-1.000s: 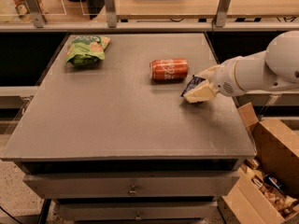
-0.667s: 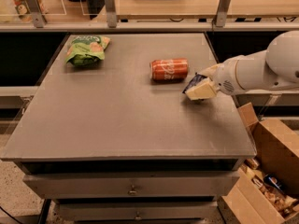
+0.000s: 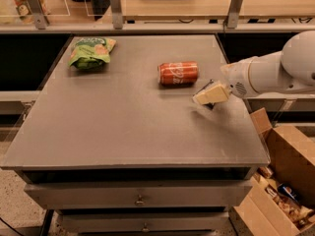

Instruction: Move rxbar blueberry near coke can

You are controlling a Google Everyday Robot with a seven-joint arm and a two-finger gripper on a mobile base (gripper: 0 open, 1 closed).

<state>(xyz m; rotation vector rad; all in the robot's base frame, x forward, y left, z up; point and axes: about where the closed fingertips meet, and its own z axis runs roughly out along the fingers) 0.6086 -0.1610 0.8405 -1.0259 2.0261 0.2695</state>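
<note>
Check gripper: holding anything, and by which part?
Gripper, right of the coke can, is open and holds nothing; the rxbar blueberry is just under and behind its fingers.

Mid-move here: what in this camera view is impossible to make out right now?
Bar: camera view, mostly hidden behind the pincer, which is just right of the can; only a dark sliver shows, so its contact with the table is unclear.
Arm: cut off by the right edge.
Cardboard box: cut by the right and bottom edges; contents too small to name.
</note>
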